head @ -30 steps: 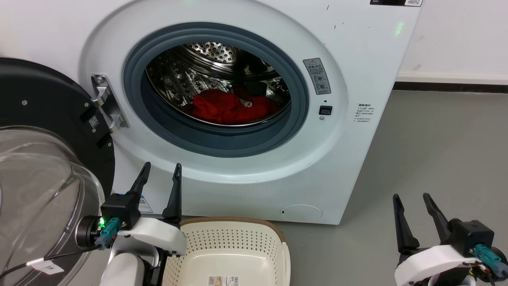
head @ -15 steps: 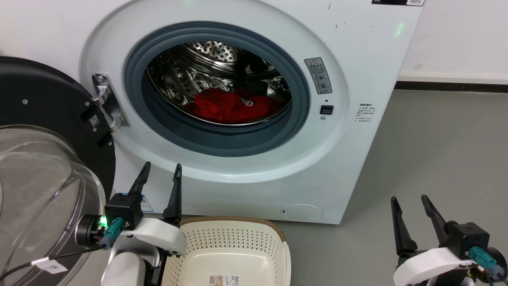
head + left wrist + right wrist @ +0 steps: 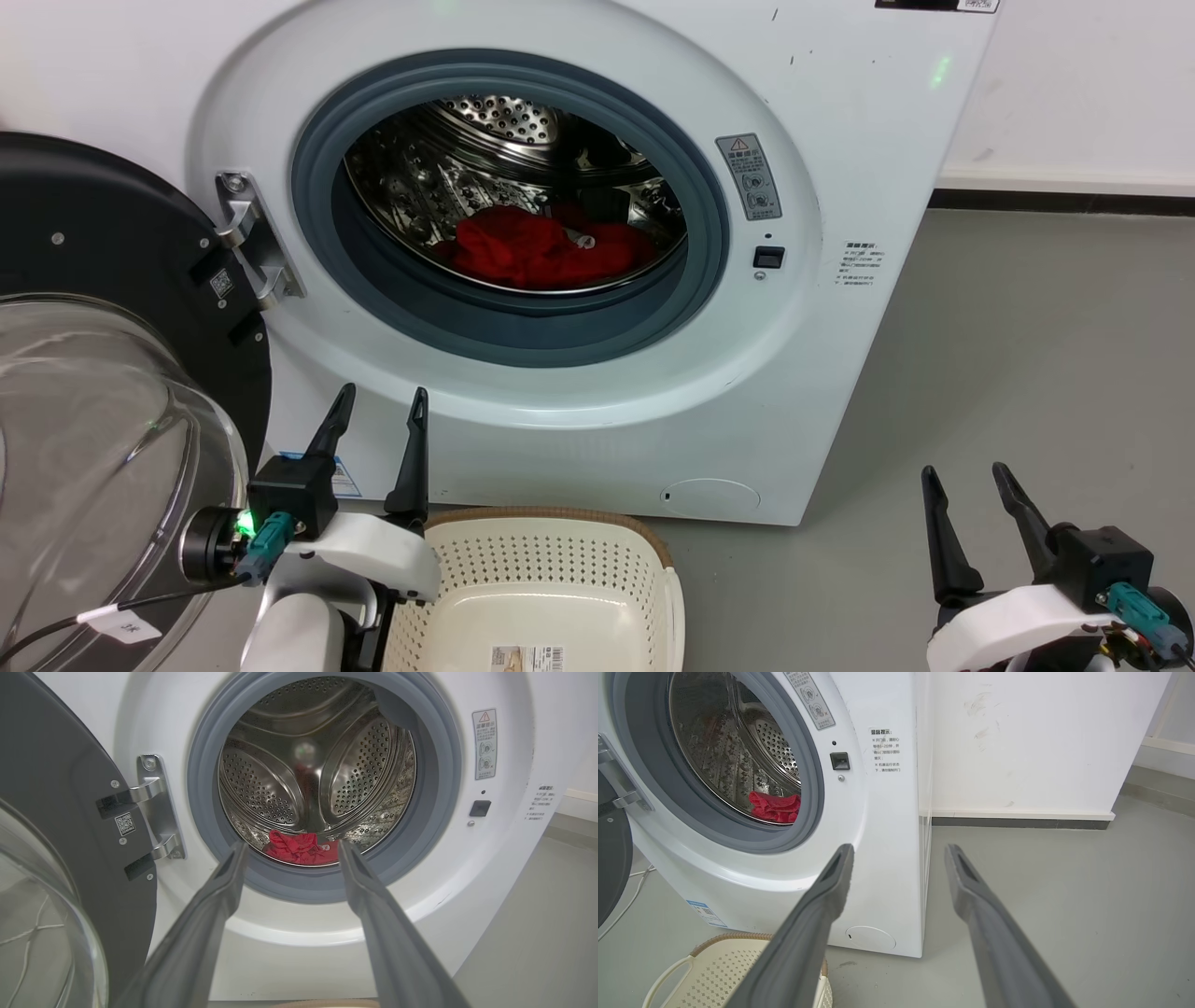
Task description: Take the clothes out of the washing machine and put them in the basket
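The white washing machine stands with its door swung open to the left. Red clothes lie bunched at the bottom of the steel drum, also visible as clothes and clothes. A cream basket with a brown rim sits on the floor below the porthole, and nothing lies in the part of it that shows. My left gripper is open, low in front of the washer beside the basket's left edge. My right gripper is open over the floor, right of the machine.
The black-framed glass door fills the left side, close to my left arm. Its steel hinge juts out at the porthole's left. Grey floor stretches to the right, ending at a white wall.
My right gripper has sunk slightly lower in the head view. The picture has shifted a little; the clothes and basket lie as before.
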Motion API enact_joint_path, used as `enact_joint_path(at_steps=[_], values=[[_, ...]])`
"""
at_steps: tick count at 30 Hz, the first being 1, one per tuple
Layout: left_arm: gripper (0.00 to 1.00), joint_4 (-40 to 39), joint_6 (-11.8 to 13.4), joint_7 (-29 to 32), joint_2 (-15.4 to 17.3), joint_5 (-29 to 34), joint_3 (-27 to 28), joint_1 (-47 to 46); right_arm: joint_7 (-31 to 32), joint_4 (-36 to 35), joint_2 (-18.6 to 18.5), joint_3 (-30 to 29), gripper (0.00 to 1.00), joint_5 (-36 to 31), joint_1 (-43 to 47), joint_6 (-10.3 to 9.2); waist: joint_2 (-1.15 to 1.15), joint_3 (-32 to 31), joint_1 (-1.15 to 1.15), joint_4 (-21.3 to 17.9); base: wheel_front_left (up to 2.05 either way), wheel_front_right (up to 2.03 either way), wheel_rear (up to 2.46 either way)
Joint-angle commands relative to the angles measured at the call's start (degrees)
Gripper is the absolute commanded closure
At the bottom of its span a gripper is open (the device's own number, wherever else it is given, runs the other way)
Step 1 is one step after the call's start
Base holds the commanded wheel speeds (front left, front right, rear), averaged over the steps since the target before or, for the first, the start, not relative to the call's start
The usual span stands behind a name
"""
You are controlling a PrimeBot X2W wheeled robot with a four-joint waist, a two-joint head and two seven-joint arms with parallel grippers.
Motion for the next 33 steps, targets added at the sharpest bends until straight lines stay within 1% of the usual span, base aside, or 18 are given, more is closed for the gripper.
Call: enact_joint_path(at_steps=[1,5,10,19,25,33], values=[[0.0,-0.1,-0.2,-0.2,-0.1,0.5,0.2,-0.8,-0.3,0.2,0.0,0.0,0.0,0.4,-0.4,-0.02,0.0,0.0,0.0,0.0,0.0,0.0,0.0],[0.0,0.1,-0.2,-0.2,0.0,1.2,-0.1,-1.3,-0.3,-0.5,0.0,-0.2,0.0,0.2,-0.9,-0.02,0.0,0.7,0.0,0.1,0.0,0.0,0.0],[0.0,1.2,-0.2,-0.2,-0.1,1.5,-0.4,-3.8,0.5,-3.0,0.0,-0.1,0.0,-0.1,-2.1,-0.02,0.0,3.1,0.0,0.1,0.0,0.0,0.0],[0.0,4.6,-0.3,-0.1,-0.1,1.1,-0.6,-12.8,1.8,-9.7,0.0,0.8,0.0,-0.4,-5.6,-0.02,0.0,11.6,0.0,-1.3,0.0,0.0,0.0],[0.0,8.5,-0.4,-0.1,1.8,1.2,-0.2,-21.0,2.1,-14.4,0.1,2.6,0.0,0.4,-9.1,-0.02,0.0,18.9,0.0,-3.5,0.0,0.0,0.0],[0.0,16.8,-0.4,-0.1,5.8,2.2,-0.5,-33.3,0.9,-18.2,0.1,7.6,0.0,1.9,-12.3,-0.02,0.0,26.6,0.0,-8.6,0.0,0.0,0.0]])
